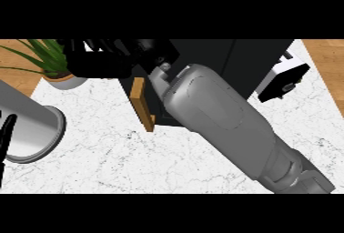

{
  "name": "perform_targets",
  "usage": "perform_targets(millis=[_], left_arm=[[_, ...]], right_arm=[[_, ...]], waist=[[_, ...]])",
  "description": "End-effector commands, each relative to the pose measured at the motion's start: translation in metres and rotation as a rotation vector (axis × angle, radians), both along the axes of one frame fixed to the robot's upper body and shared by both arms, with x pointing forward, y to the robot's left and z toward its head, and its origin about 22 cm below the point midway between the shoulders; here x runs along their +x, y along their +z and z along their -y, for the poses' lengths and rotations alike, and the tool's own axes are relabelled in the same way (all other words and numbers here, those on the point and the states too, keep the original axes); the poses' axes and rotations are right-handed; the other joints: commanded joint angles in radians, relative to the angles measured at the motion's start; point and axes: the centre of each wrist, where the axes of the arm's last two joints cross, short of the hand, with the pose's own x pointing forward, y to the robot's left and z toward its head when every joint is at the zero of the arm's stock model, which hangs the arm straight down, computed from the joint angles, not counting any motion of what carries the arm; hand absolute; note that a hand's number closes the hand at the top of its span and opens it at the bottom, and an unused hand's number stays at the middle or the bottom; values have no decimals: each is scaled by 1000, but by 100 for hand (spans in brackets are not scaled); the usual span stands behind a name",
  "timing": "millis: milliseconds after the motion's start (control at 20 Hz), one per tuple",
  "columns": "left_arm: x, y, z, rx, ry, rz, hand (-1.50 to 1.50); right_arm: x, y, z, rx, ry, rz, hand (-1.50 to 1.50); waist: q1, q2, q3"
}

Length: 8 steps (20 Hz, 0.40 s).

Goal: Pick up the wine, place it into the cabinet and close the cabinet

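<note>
Grey right forearm (228, 123) slants up from the lower right, black right hand (101, 61) at its far end; left of it, a sliver of black left hand (7, 136).

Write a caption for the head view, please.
Right hand at the dark cabinet, beside its wooden handle.

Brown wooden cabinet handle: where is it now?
Head view, left of centre: the brown wooden cabinet handle is at the left side of the black cabinet, just left of the grey right forearm, below the black right hand.
</note>
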Motion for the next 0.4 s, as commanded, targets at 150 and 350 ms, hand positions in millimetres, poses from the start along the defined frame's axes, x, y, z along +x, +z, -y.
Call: perform_targets(millis=[150, 350], left_arm=[[4, -6, -2, 11, 10, -6, -150], [1, 0, -1, 12, -12, 5, -150]], right_arm=[[52, -16, 49, -73, -204, 2, 150], [51, -26, 44, -85, -197, 5, 150]], waist=[[-5, 43, 9], [1, 39, 9]])
